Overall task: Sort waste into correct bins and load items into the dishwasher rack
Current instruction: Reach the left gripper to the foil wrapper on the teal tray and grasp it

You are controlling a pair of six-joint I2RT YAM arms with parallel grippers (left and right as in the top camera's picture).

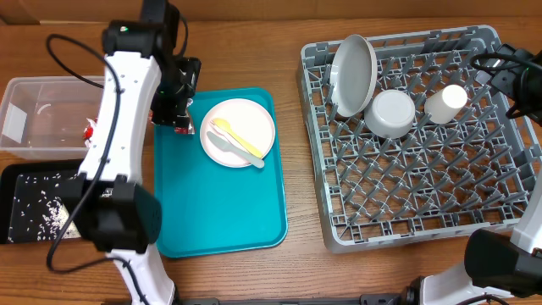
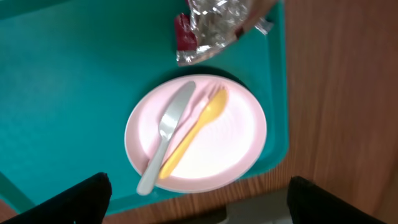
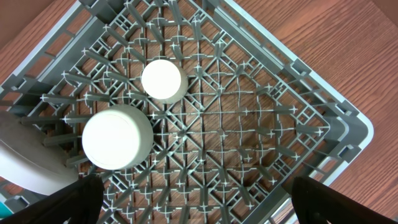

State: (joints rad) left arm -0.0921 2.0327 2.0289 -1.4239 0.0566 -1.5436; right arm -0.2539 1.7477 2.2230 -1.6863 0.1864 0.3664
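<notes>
A round white plate [image 1: 246, 119] lies on the teal tray [image 1: 220, 212], with a yellow spoon [image 1: 239, 137] and a white knife [image 1: 227, 148] on it. A crumpled silver-and-red foil wrapper [image 2: 214, 25] lies at the tray's corner beside the plate [image 2: 224, 143]. My left gripper [image 1: 174, 110] hangs open above that corner, nothing between its fingers [image 2: 68, 202]. The dishwasher rack [image 1: 406, 229] holds a leaning plate [image 1: 354, 74], an upturned bowl [image 1: 392, 113] and an upturned cup [image 1: 446, 103]. My right gripper [image 1: 517, 76] hovers open and empty over the rack's far right corner.
A clear tub [image 1: 42, 93] with a bit of red waste [image 1: 89, 131] stands at the far left. In front of it a black tray [image 1: 17, 182] holds scattered rice [image 1: 47, 212]. Bare wood separates the teal tray and the rack.
</notes>
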